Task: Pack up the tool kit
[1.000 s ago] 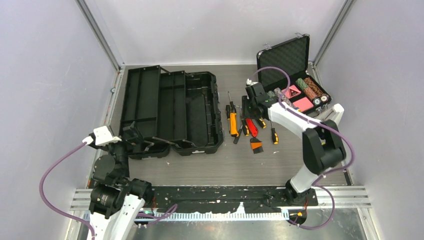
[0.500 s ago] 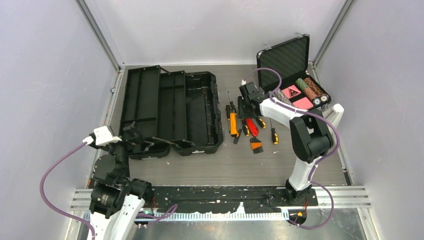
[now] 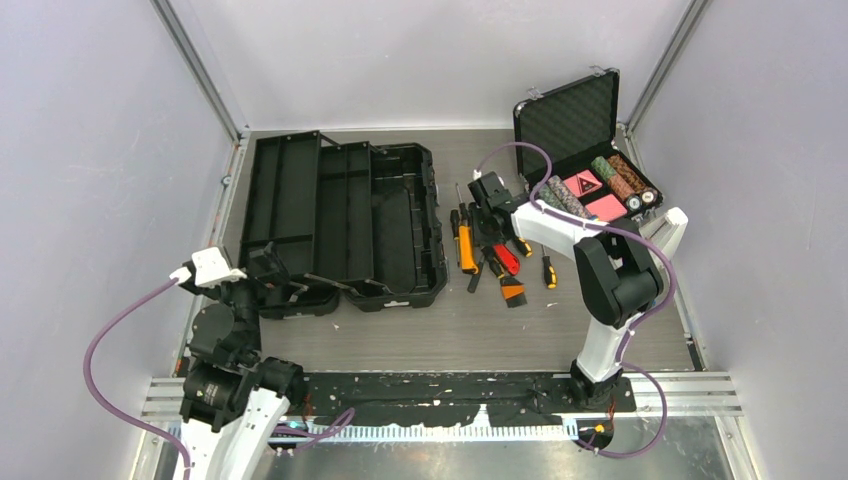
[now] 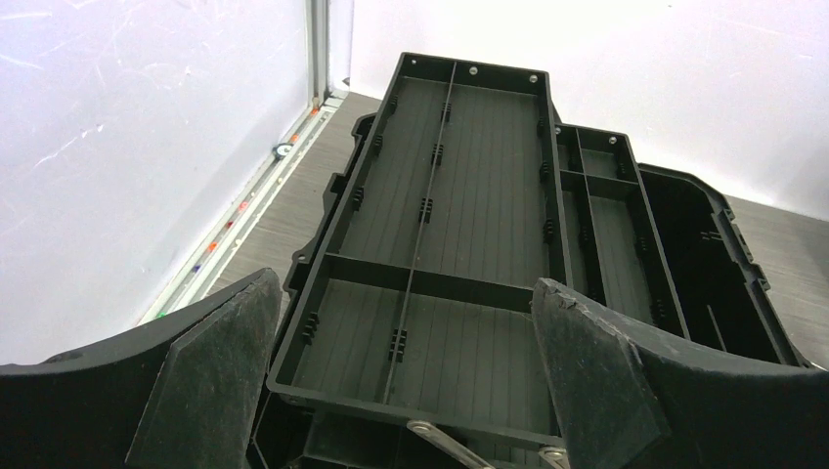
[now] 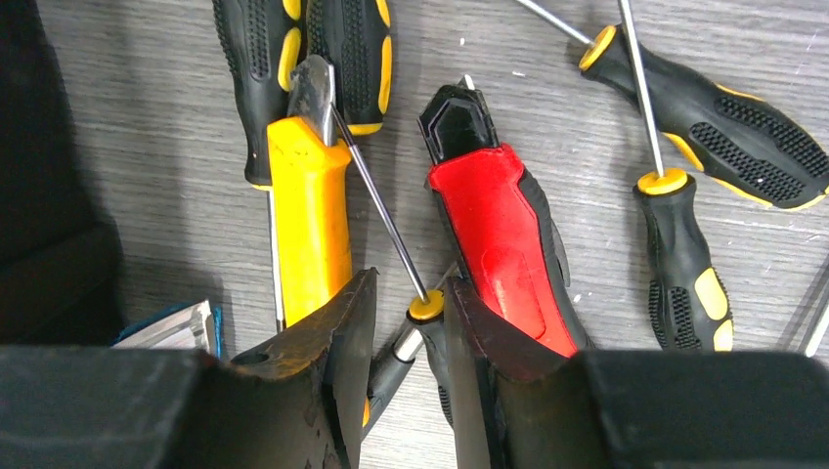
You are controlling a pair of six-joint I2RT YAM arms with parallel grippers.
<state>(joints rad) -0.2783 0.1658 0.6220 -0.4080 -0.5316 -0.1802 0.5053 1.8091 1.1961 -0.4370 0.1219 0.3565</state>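
**Placement.** The toolbox point(image 3: 400, 230) lies fully opened on the left half of the tabletop point(image 3: 560, 320). Its sections are folded out side by side, so every compartment faces up for loading. All are bare, and nothing is packed yet. The tools point(image 3: 466, 248) lie loose in a cluster just right of the toolbox, between it and the case point(image 3: 570, 115), within the right arm's reach.

**Right hand.** The right hand point(image 5: 411, 283) is down over this cluster. Its fingers point(image 5: 332, 342) are narrowed about a slim screwdriver point(image 5: 426, 307) at its yellow collar, between a yellow knife point(image 5: 308, 225) and a red knife point(image 5: 503, 254). The narrow setting probably lets them enter without disturbing the neighbours. Whether they actually clamp the screwdriver cannot be told.

**Left hand.** The left hand point(image 4: 406, 288) is spread wide and holds nothing. It is poised at the toolbox's near left corner, likely to steady it.

**Appearance.** The toolbox is black ribbed plastic, partitioned lengthwise, with a deep main well on the right.
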